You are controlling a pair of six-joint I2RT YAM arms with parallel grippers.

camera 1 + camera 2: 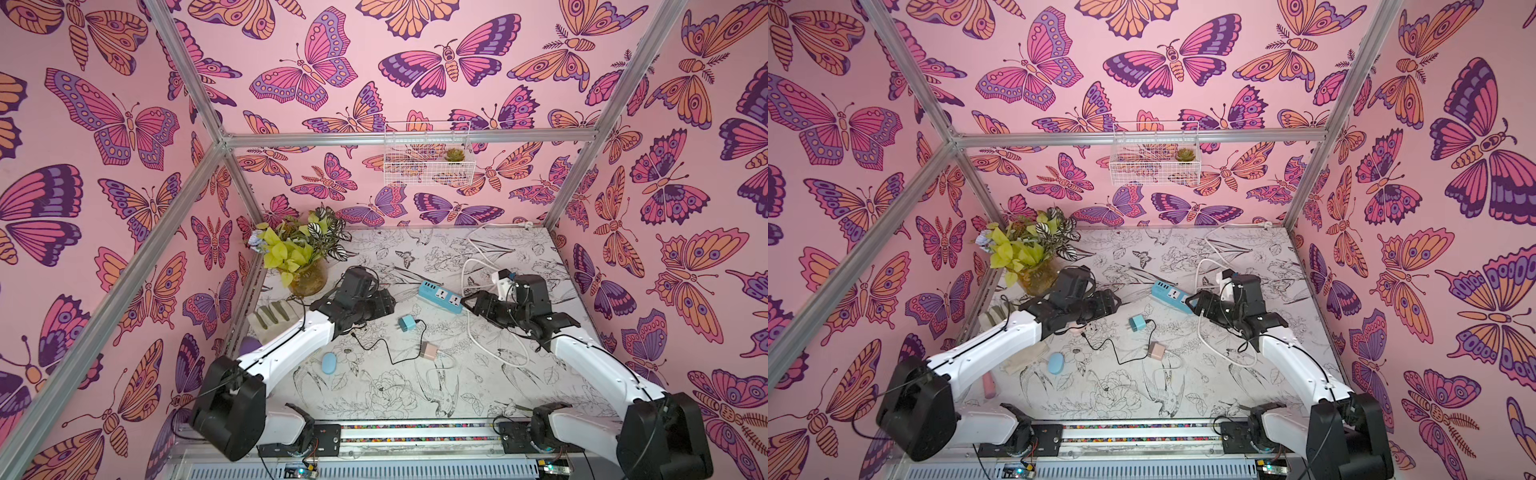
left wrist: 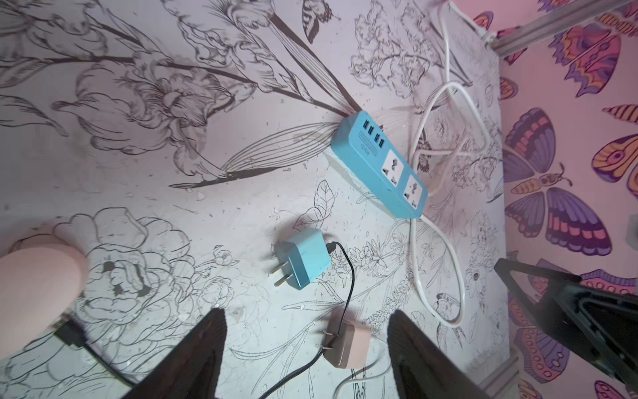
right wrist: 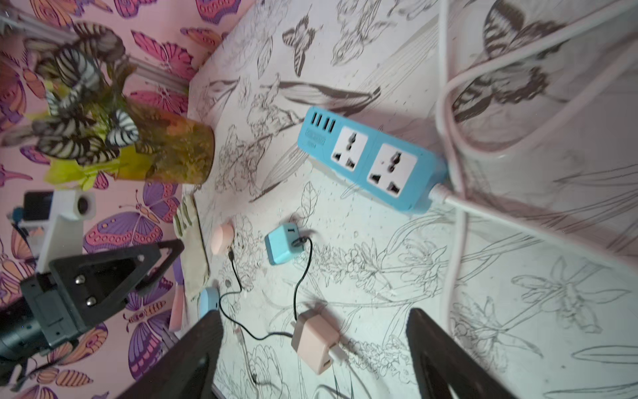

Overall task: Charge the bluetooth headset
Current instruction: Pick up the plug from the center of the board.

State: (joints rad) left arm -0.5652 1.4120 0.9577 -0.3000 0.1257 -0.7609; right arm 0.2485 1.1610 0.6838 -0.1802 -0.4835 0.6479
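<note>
**Headset charging: barely getting started**

Seeing both sockets and all the USB ports on the blue power strip (image 1: pixel 440 296) sitting empty. Spotting the blue adapter (image 2: pixel 303 259) lying on its side near the strip, prongs bare, with the black cable (image 2: pixel 351 276) already plugged into it. Guessing the pink oval case (image 3: pixel 222 238) to be the headset, resting well apart from the strip, the cable's loose plug lying just beside it, not inserted. Not betting on it though, with a blue oval case (image 1: pixel 329 363) lying even farther from the strip. So leaving basically everything to do: adapter into strip, plug into case.

Finding the left gripper (image 2: pixel 307 312) hovering near the strip's USB end, jaws spread wide, gripping nothing. Same deal for the right gripper (image 3: pixel 313 312), hanging just beside the strip's cord end, wide apart and empty.

Having plenty of bare table (image 1: pixel 415 399) between strip and adapter. Watching out for the white cord (image 3: pixel 455 203) looping beside the strip, the pink adapter (image 3: pixel 316 340) nearer to me than the blue one, and the wall (image 1: pixel 623 249) past those loops.
</note>
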